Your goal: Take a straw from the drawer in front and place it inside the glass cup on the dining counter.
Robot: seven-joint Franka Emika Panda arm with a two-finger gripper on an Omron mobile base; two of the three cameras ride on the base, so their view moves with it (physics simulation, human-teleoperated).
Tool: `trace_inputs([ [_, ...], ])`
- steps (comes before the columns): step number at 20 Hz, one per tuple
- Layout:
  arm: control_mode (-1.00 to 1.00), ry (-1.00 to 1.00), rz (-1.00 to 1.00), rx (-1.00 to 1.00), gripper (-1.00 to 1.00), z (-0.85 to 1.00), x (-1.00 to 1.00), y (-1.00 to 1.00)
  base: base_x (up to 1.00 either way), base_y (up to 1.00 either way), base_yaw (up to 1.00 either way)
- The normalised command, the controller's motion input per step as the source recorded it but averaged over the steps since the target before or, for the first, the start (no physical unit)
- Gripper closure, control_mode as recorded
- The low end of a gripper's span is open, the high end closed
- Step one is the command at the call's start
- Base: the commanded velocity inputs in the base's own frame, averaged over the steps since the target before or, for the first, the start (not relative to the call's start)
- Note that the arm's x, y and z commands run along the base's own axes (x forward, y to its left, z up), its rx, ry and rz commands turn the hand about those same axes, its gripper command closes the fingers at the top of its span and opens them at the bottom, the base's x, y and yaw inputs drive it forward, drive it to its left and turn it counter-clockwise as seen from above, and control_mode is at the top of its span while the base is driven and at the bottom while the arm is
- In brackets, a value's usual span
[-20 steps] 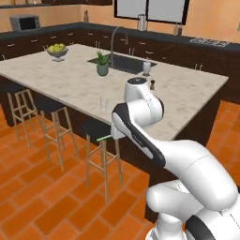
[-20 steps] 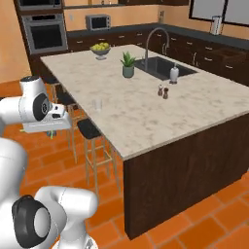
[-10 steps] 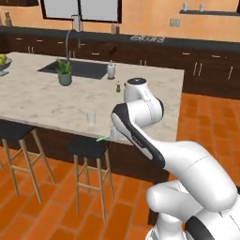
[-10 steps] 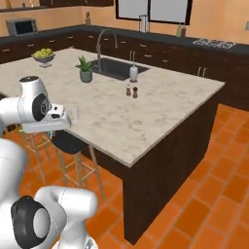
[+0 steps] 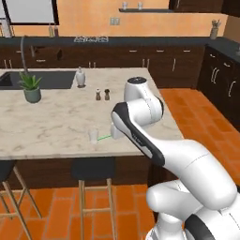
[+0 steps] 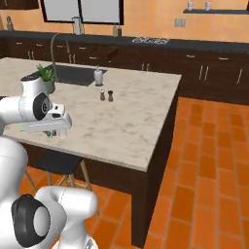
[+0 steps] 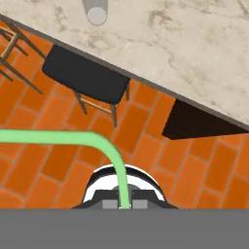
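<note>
My gripper [image 5: 113,134] is shut on the thin light-green straw [image 5: 104,138], whose free end points left at the glass cup [image 5: 93,136]. The cup stands near the front edge of the beige marbled dining counter [image 5: 56,117], a short gap from the straw's tip. In the hand view the straw [image 7: 114,160] rises from between the fingertips of the gripper [image 7: 125,204] and bends away to the left. There the cup [image 7: 97,10] shows at the top, on the counter [image 7: 170,44], with brick floor below. The drawer is out of view.
Two pepper shakers [image 5: 102,94], a white soap bottle [image 5: 80,77], a potted plant [image 5: 32,89] and a sink [image 5: 42,79] sit further back on the island. A dark-seated stool [image 5: 93,169] stands under the counter edge below the cup, seen also as the stool [image 7: 87,78].
The base has driven, so the whole scene has shifted and the island's right end now lies ahead. The arm's pose and its grip on the straw look unchanged; the cup is now close to the straw's tip.
</note>
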Motion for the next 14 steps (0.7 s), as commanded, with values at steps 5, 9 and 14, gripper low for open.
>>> trace_inputs([
  [5,1.0,0.0,0.0,0.0,1.0,0.0,0.0,0.0,0.0,0.98,-0.53],
  [9,1.0,0.0,0.0,0.0,1.0,0.0,0.0,0.0,0.02,0.88,-0.43],
  [14,1.0,0.0,0.0,0.0,1.0,0.0,0.0,0.0,0.47,0.66,-0.29],
])
